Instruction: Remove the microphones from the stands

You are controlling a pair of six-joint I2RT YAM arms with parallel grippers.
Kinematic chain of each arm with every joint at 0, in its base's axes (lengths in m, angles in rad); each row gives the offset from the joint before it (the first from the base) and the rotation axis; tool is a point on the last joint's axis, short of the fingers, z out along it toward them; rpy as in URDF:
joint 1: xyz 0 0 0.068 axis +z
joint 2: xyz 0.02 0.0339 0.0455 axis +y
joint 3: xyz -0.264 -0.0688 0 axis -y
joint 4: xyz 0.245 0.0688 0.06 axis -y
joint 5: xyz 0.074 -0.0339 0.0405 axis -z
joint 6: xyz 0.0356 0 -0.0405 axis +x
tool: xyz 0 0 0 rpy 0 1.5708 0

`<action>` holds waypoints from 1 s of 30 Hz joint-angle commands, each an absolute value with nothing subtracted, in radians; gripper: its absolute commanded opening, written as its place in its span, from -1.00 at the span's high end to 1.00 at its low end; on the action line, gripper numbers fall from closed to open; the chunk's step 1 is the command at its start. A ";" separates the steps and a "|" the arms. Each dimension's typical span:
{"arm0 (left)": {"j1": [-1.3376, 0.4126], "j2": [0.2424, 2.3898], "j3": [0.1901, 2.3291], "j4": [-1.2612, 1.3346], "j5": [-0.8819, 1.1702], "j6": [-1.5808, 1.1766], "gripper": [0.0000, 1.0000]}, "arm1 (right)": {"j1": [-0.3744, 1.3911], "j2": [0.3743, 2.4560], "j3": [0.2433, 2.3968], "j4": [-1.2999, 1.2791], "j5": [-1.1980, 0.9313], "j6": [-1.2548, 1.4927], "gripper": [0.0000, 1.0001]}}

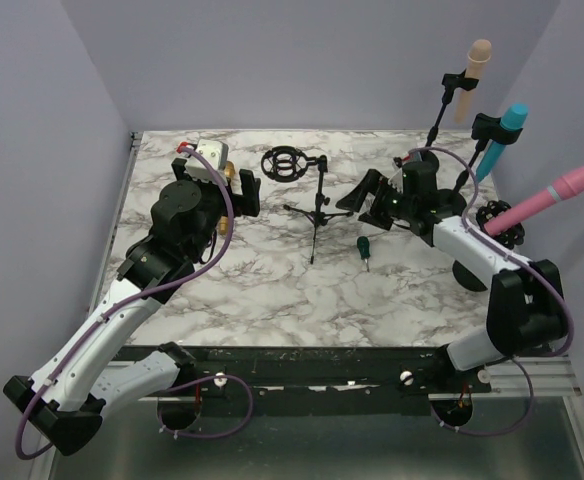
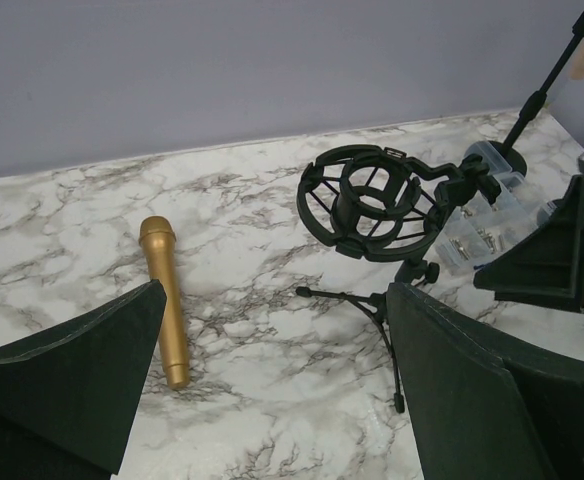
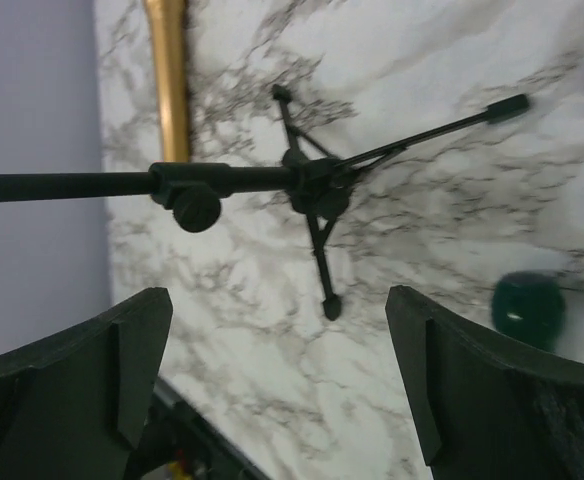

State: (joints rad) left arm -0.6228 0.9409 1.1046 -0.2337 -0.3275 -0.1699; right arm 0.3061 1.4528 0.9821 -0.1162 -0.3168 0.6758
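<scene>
Left wrist view: my left claw (image 2: 274, 300) is spread wide with nothing between its fingers, above the marble table (image 2: 72, 230). The gold microphone (image 2: 164, 300) lies flat on the table, out of the stand (image 2: 409, 268) and not touching it. The stand is upright on its tripod to the microphone's right, and its round shock mount holds nothing. My right claw (image 3: 277, 300) is spread wide too and grips nothing, hovering over the stand's legs. A small green object (image 1: 364, 246) lies on the table near that claw.
</scene>
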 commanded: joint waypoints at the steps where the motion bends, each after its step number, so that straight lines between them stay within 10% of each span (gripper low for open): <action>1: -0.618 0.934 1.125 -0.246 -0.300 -0.181 -0.93 | 0.290 1.561 0.982 0.172 -0.793 0.956 -0.93; 23: -0.617 0.930 1.130 -0.252 -0.302 -0.176 -0.94 | 0.255 1.856 0.887 0.780 -0.773 1.441 0.10; 30: -0.618 0.942 1.134 -0.257 -0.298 -0.180 -0.94 | 0.240 1.865 0.868 0.817 -0.780 1.454 0.11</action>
State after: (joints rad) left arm -0.6228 0.9409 1.1049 -0.2359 -0.3206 -0.1699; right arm 0.2508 1.8481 0.8776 0.7521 -0.7776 1.4361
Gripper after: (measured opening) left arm 0.961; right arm 0.445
